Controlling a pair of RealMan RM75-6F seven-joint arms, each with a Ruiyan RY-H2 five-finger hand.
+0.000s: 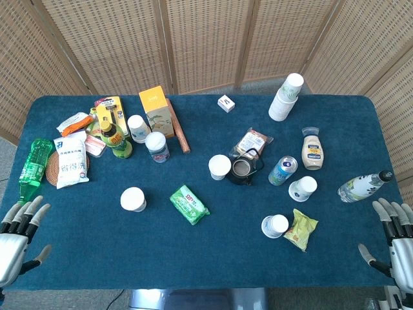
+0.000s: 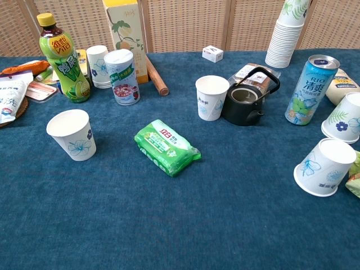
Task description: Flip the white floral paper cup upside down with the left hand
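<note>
Blue bench [image 1: 213, 265]: white floral paper cup [image 1: 133, 199] upright, green packet [image 1: 189, 204] beside it (nothing between); left hand [image 1: 16, 236] empty, fingers apart.

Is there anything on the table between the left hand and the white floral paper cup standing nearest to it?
No. In the head view, only bare blue tablecloth lies between the left hand and the white floral paper cup.

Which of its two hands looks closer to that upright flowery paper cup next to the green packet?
The left. The left hand sits open at the table's near left edge, same side as the white floral paper cup. The right hand is at the far right edge, with the green packet and other items between.
</note>
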